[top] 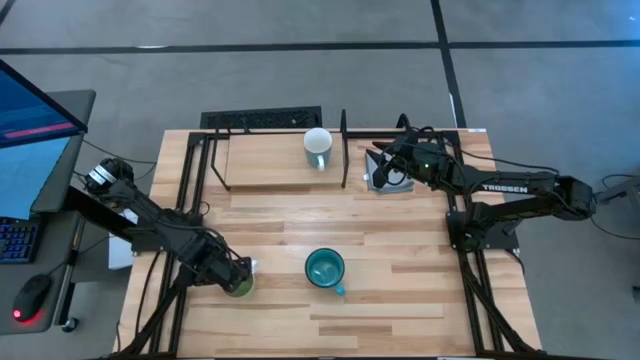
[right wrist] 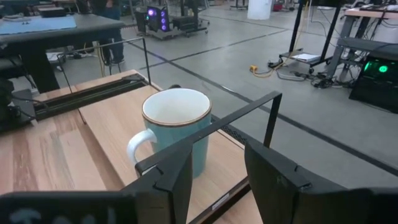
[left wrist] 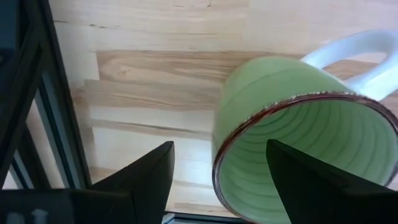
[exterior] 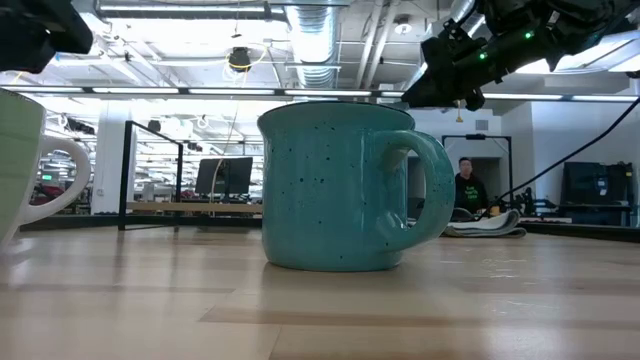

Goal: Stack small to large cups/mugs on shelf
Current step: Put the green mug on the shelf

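Observation:
A light green mug (left wrist: pixel 292 124) stands on the table near its front left; it also shows in the high view (top: pixel 240 286) and at the low view's left edge (exterior: pixel 18 160). My left gripper (left wrist: pixel 221 162) is open over it, with one finger (left wrist: pixel 311 180) inside the mug's mouth, the other (left wrist: pixel 143 180) outside, and the near wall between them with gaps. A teal mug (top: pixel 325 268) stands at the table's front middle. A small pale mug, white inside (right wrist: pixel 177 130), stands upright on the wooden shelf (top: pixel 265 160). My right gripper (top: pixel 382 170) is open and empty by the shelf's right end.
The shelf's black frame bar (right wrist: pixel 211 134) and upright posts (top: pixel 344 150) stand between my right gripper and the small mug. A grey cloth (top: pixel 388 182) lies under my right gripper. A monitor, keyboard and mouse (top: pixel 30 295) are left of the table. A person (exterior: pixel 465 190) is far behind.

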Controlling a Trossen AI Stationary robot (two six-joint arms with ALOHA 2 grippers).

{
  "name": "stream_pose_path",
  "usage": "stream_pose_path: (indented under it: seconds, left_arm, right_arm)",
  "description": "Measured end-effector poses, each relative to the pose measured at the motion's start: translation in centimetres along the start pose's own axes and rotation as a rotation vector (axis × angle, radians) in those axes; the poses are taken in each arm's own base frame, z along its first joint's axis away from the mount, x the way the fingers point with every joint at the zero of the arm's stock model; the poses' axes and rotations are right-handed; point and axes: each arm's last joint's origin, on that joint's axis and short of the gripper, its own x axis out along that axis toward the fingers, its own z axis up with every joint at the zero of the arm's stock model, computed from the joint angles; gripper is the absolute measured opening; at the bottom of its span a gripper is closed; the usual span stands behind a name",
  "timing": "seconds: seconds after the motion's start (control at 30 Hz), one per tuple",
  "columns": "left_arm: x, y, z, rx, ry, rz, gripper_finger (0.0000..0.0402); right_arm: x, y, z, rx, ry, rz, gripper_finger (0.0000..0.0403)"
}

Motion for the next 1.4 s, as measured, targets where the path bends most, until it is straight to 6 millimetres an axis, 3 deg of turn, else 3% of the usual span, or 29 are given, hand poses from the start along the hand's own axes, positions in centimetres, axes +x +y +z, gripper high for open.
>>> stream_pose_path:
  seconds: [0.53,0.9,1.07,1.4]
  left_arm:
    - [0.0,-0.2,-0.6,0.023,0.075,-0.010,0.0247]
    - [1.8,0.0,-0.2,0.028,0.120,-0.006,0.0241]
    - [2.3,0.1,0.0,0.035,0.121,-0.007,0.0193]
    - [2.3,0.2,0.1,0.089,0.104,-0.008,0.0036]
  right_arm:
    - [0.0,0.0,0.0,-0.001,0.001,0.000,0.0166]
    - [0.0,0.0,0.0,-0.003,0.001,0.000,0.0166]
    - [0.0,0.0,0.0,-0.003,0.001,0.000,0.0166]
    - [0.0,0.0,0.0,-0.003,0.003,0.000,0.0166]
